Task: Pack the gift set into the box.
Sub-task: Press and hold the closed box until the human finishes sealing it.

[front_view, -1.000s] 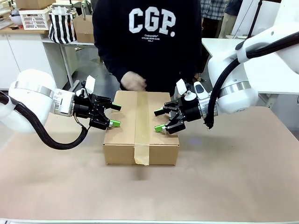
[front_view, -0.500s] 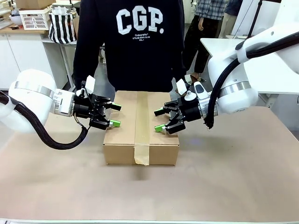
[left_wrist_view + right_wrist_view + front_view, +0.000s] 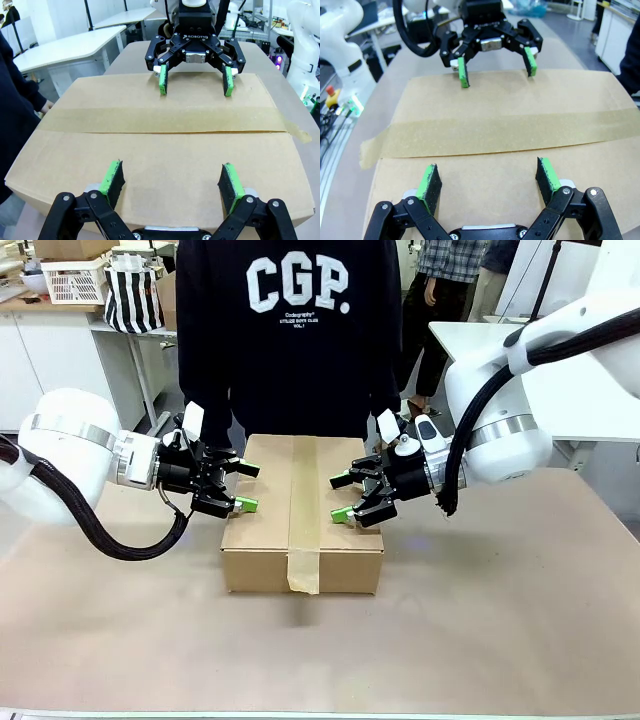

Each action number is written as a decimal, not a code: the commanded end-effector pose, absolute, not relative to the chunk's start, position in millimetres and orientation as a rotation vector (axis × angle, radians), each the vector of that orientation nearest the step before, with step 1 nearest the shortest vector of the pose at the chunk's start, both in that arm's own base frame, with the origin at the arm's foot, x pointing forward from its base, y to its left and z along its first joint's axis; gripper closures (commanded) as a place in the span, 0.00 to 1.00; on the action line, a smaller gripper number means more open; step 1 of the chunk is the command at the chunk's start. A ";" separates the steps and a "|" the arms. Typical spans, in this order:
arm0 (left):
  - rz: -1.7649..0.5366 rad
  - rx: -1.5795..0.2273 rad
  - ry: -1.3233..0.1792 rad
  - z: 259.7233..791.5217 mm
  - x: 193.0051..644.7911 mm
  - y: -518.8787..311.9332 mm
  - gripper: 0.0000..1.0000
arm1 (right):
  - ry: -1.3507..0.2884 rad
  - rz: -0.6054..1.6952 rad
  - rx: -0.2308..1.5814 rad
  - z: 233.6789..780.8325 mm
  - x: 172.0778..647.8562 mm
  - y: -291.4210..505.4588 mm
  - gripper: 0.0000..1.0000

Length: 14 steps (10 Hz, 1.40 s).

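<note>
The box [image 3: 262, 535] is a low brown carton in the middle of the table, its flaps closed and a strip of tan tape [image 3: 303, 510] running along the seam and down the front. My left gripper [image 3: 245, 487] stands open over the box's left edge, its green pads [image 3: 112, 177] just above the cardboard [image 3: 165, 165]. Facing it, my right gripper [image 3: 339, 497] is open over the right edge, nothing between its fingers [image 3: 429, 183]. Each wrist view shows the taped lid [image 3: 495, 125] and the opposite gripper beyond. The gift set is hidden.
A person in a dark printed sweatshirt [image 3: 295, 330] stands right behind the box at the far edge. The brown table mat [image 3: 320, 650] lies bare around the box. A shelf with a striped bag [image 3: 133, 295] is at the back left, another person at the back right.
The person's hand, over the far edge of the box a second ago, has pulled back, and the person has straightened up. Both grippers and the box have stayed put.
</note>
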State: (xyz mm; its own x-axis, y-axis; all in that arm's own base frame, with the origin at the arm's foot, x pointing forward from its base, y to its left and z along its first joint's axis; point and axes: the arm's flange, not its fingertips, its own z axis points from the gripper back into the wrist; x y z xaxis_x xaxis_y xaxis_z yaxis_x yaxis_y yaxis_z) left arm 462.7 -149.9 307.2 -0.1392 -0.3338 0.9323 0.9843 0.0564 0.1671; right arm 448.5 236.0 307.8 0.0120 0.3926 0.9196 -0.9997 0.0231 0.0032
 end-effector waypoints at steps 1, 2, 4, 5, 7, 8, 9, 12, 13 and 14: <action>-1.404 -0.822 -1.101 305.7 462.1 -148.7 0.00 | -0.919 1.367 0.886 306.3 448.1 235.7 0.00; -1.404 -0.822 -1.101 305.7 462.1 -148.7 0.00 | -0.919 1.367 0.886 306.3 448.1 235.7 0.00; -1.404 -0.822 -1.101 305.7 462.1 -148.7 0.00 | -0.919 1.367 0.886 306.3 448.1 235.7 0.00; -1.398 -0.821 -1.104 307.2 462.7 -149.8 0.00 | -0.912 1.352 0.896 307.8 448.5 236.0 0.00; -1.265 -0.931 -1.023 332.9 449.2 -154.9 0.00 | -0.819 1.220 0.905 345.1 440.7 235.4 0.00; -1.200 -0.950 -1.002 352.5 437.5 -152.9 0.00 | -0.774 1.172 0.875 372.0 428.7 227.6 0.00; -1.169 -0.974 -0.967 372.8 426.9 -147.6 0.00 | -0.765 1.109 0.886 396.3 415.5 218.0 0.00; -0.971 -1.244 -0.766 418.9 376.8 -125.6 0.00 | -0.804 0.896 1.066 438.1 369.8 178.1 0.00; -0.900 -1.278 -0.703 429.4 358.8 -109.1 0.00 | -0.759 0.819 1.096 439.4 355.9 148.0 0.00; -0.818 -1.316 -0.703 438.1 347.2 -88.9 0.00 | -0.705 0.765 1.191 439.0 343.7 118.3 0.00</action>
State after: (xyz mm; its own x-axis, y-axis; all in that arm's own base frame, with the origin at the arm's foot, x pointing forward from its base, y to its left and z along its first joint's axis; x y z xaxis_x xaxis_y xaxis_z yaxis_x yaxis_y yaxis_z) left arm 359.9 -116.1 425.8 0.4803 -0.1574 0.8629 0.8759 0.0346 -0.4813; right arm 355.6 152.9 438.6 0.4803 0.1937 0.8554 -0.8727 0.2027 0.4441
